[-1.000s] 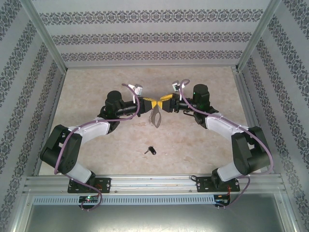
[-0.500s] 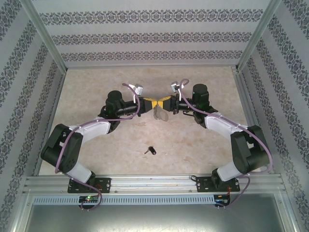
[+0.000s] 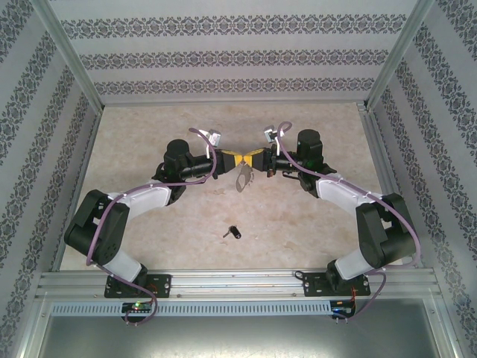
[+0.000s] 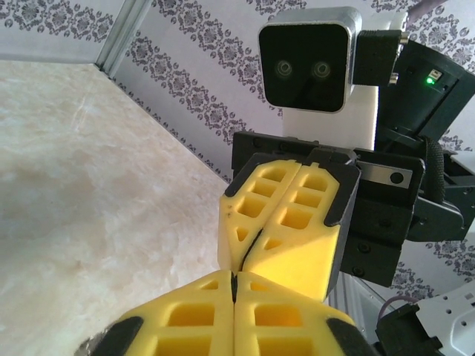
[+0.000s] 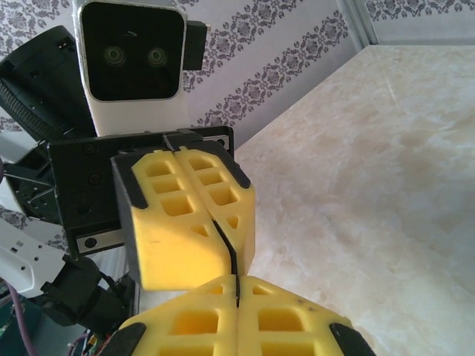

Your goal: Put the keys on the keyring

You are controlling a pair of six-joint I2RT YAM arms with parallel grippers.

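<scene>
The left arm [image 3: 141, 198] and right arm [image 3: 343, 190] bend inward, elbows out, over the middle of the counter [image 3: 313, 224]. The left tool [image 3: 232, 159] and right tool [image 3: 256, 159] meet tip to tip, raised above it. On each, the yellow fingers [image 4: 185, 319] press together, with a thin dark gap showing near the tips.

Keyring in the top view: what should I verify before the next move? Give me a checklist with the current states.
1. The keyring is off the table, hanging beneath the meeting fingertips: ok.
2. The left gripper is shut: ok.
3. The right gripper is shut: ok.
4. Which gripper actually bears the keyring: cannot tell.
5. The key is on the keyring: not ok. It lies on the table nearer the arm bases, apart from both grippers.
</scene>
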